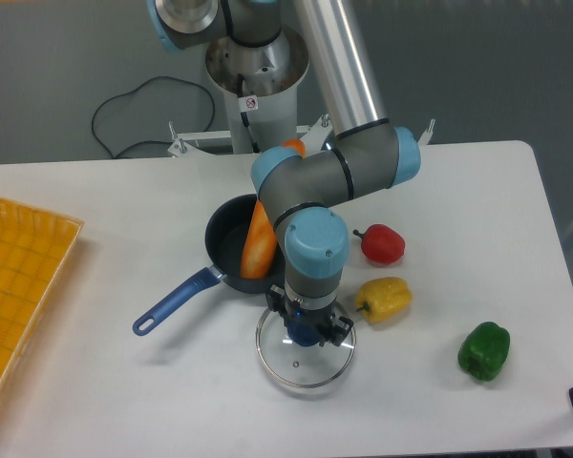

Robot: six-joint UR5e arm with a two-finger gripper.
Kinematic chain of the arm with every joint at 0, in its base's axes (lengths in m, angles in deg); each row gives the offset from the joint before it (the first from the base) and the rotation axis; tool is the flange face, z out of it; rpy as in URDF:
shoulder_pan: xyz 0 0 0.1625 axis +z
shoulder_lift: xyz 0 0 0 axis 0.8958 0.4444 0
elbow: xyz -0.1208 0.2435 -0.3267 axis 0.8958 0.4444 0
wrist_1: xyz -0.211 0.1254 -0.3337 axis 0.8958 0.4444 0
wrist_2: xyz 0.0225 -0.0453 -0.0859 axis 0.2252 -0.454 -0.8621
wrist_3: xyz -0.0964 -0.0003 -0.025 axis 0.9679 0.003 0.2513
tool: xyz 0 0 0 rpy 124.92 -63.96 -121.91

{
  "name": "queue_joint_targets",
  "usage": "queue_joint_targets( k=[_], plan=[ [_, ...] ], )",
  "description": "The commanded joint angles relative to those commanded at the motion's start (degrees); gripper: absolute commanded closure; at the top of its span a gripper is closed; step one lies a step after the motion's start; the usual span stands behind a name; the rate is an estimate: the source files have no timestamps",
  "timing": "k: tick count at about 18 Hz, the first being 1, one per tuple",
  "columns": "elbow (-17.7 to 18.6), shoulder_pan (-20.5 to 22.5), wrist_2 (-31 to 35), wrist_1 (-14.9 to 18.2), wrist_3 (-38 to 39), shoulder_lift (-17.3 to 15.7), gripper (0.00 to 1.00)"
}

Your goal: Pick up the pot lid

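Table (477,210): white, and it carries everything you are working with.

Arm (349,172): it reaches from its base at the far edge, folds at the grey elbow and drops its wrist straight down near the front edge.

Tray (19,277): yellow and gridded, at your camera's left margin, well apart from the work.

Pot (227,239): dark, with a blue handle (177,303) running toward the front left. A long orange vegetable (260,243) leans inside it.

Pot lid (296,367): clear glass with a metal rim, lying flat on the table just in front of the pot and beside the yellow pepper (384,299). Being round, it has no long axis to line up with. What counts is its centre, and that sits directly beneath the tool, so you should judge the coming move as vertical, not sideways.

Peppers: red pepper (380,244) behind the yellow one, green pepper (484,350) off alone at the right.

Gripper (307,330): pointing down over the middle of the lid, low enough that its fingers hide the knob area. A blue shape shows between them. You cannot tell from this view whether the fingers stand apart or are clamped on the knob, nor whether the lid has left the table.
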Motion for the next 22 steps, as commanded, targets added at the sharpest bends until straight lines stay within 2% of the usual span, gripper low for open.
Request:
queue_joint_targets(
  k=[2, 4, 7, 11, 14, 22],
  plan=[
    [0.0, 0.4, 0.6, 1.0, -0.6, -1.1, 0.57],
    [-0.1, 0.8, 1.2, 3.2, -1.8, -2.1, 0.58],
    [-0.4, 1.1, 1.3, 4.2, -1.8, -3.3, 0.58],
    [-2.4, 2.1, 3.0, 9.8, -3.1, -4.7, 0.58],
    [-2.5, 2.7, 2.9, 10.3, -4.5, -5.8, 0.58],
    [-2.6, 3.2, 2.8, 10.3, -4.5, -6.2, 0.58]
  ],
)
